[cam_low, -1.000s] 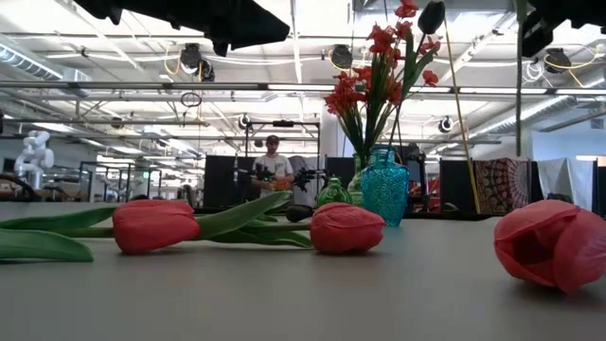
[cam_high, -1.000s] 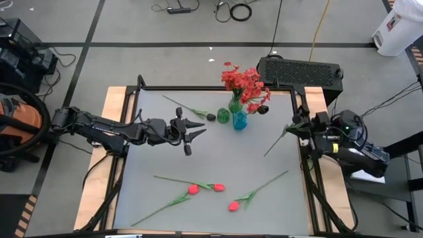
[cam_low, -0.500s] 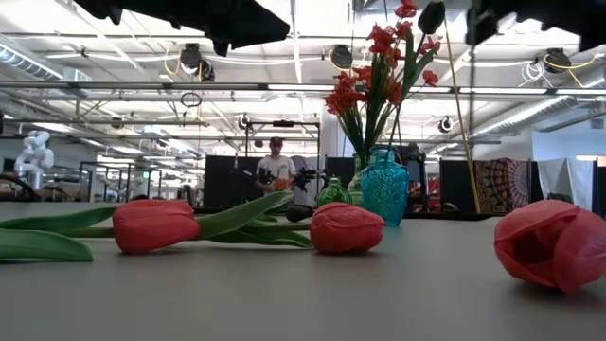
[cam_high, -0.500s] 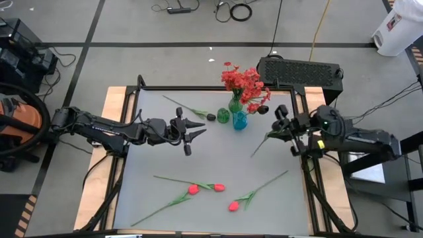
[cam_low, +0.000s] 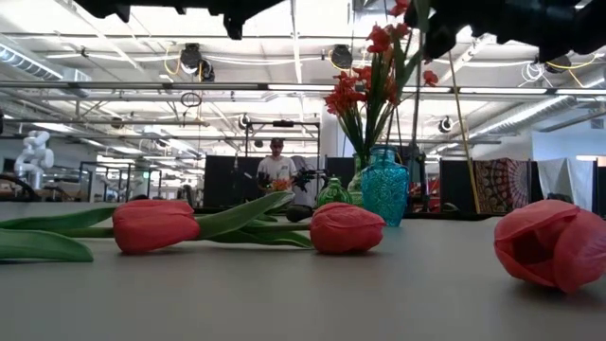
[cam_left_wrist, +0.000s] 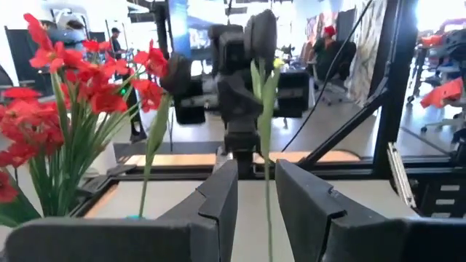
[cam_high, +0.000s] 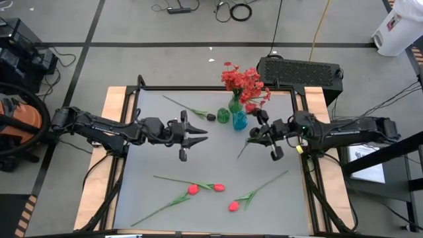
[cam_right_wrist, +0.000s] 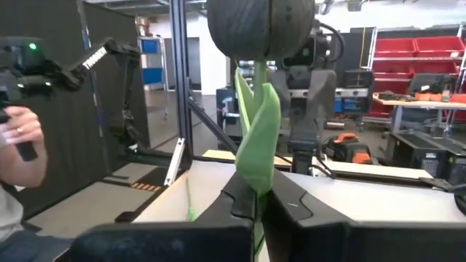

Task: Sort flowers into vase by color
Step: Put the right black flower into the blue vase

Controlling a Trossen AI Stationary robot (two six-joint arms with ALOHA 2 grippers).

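My right gripper (cam_high: 254, 136) is over the table's right half, just right of the vases, shut on a dark-bud flower (cam_right_wrist: 262, 25). My left gripper (cam_high: 202, 134) hangs open at mid-table, facing it, with nothing between its fingers (cam_left_wrist: 218, 200). A green vase (cam_high: 235, 104) holds red clustered flowers (cam_high: 241, 82); a teal vase (cam_high: 240, 121) and a small dark green vase (cam_high: 223, 116) stand beside it. Another dark-bud flower (cam_high: 211, 117) lies on the table at the far side. Three red tulips (cam_high: 193, 189) (cam_high: 218, 188) (cam_high: 233, 206) lie on their sides near the front edge. My right gripper pinches the flower's green stem and leaf (cam_right_wrist: 256, 171) between its two fingers, some way below the dark bud. The fingers come in about level from the table's right and lie across the stem. The flower stands tilted, bud up, lower stem (cam_high: 241, 153) hanging free above the table.
A black box (cam_high: 299, 71) sits behind the table's far right corner. The table's black frame (cam_high: 305, 165) runs along its edges. Bare grey tabletop (cam_high: 158, 158) lies between the arms and the tulips. A person stands far behind the table (cam_low: 275, 166).
My right gripper has travelled from the table's right edge toward the middle, carrying the dark-bud flower, which stays lifted and tilted. My left gripper has turned a little in place and stays open.
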